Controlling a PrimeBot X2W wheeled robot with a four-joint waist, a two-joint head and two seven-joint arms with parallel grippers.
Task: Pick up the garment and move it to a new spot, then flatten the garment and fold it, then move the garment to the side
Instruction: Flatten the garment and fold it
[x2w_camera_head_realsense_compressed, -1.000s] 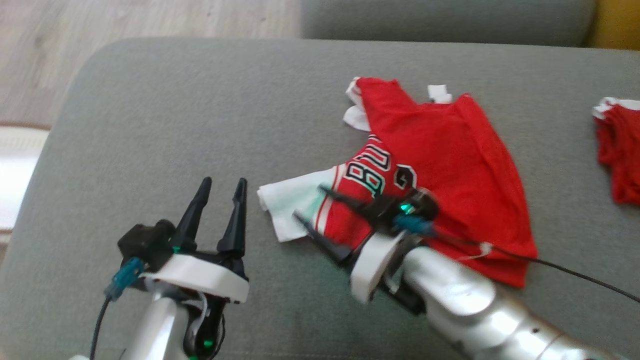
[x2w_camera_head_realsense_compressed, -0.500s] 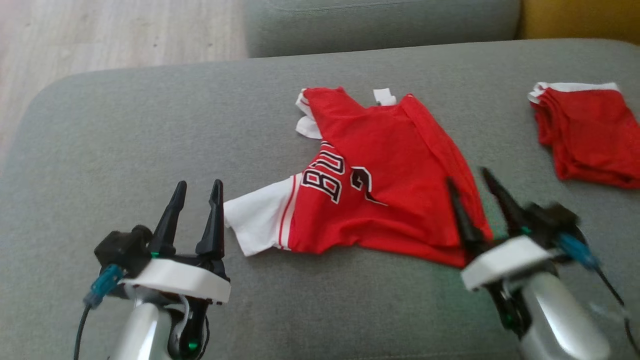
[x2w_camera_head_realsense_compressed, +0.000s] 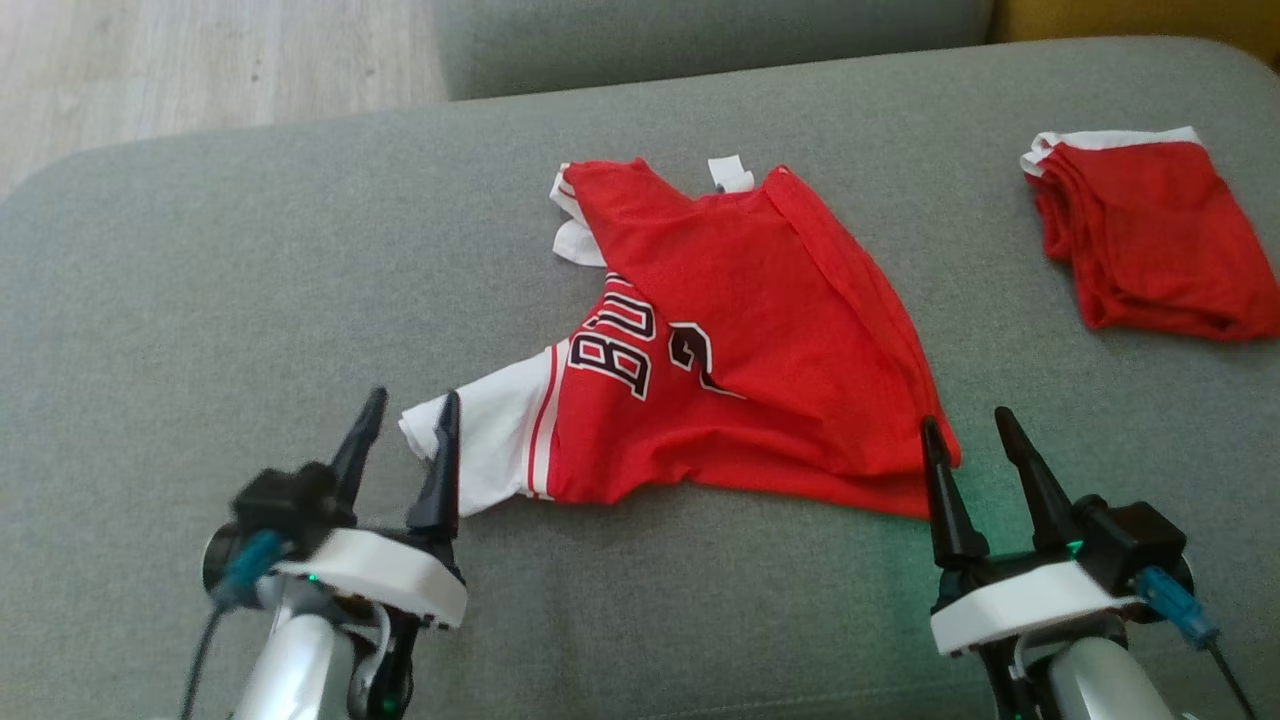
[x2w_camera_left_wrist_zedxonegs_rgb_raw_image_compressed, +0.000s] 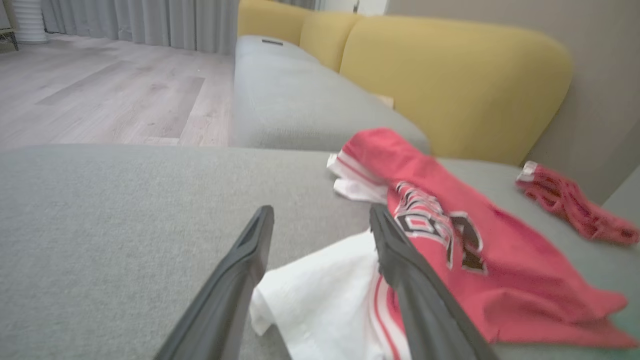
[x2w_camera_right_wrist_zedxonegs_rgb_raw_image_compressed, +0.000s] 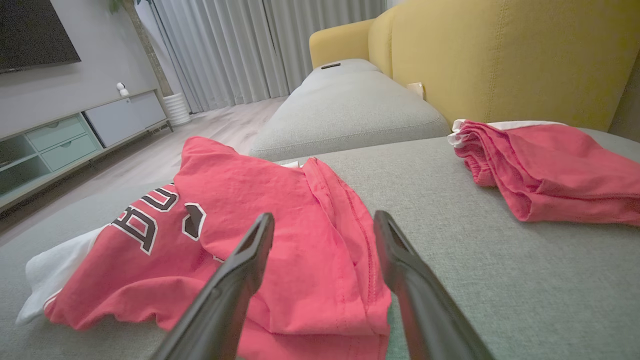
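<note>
Straight ahead in the head view, the shirt (x2w_camera_head_realsense_compressed: 740, 340) is lying crosswise on the sofa (x2w_camera_head_realsense_compressed: 250, 300), white sleeve (x2w_camera_head_realsense_compressed: 490, 450) by the left gripper (x2w_camera_head_realsense_compressed: 415, 398), hem (x2w_camera_head_realsense_compressed: 880, 490) by the right gripper (x2w_camera_head_realsense_compressed: 965, 418). From the left wrist, the sleeve is sitting between wide-spread, empty fingers (x2w_camera_left_wrist_zedxonegs_rgb_raw_image_compressed: 235, 285). From the right wrist, the hem is lying under equally spread, empty fingers.

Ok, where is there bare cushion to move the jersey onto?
Widest bare patch: the grey fabric seat cushion left of the red and white lettered jersey, beyond the left hand. A narrower strip lies between jersey and folded red garment. Crowded at the cushion's right end.
</note>
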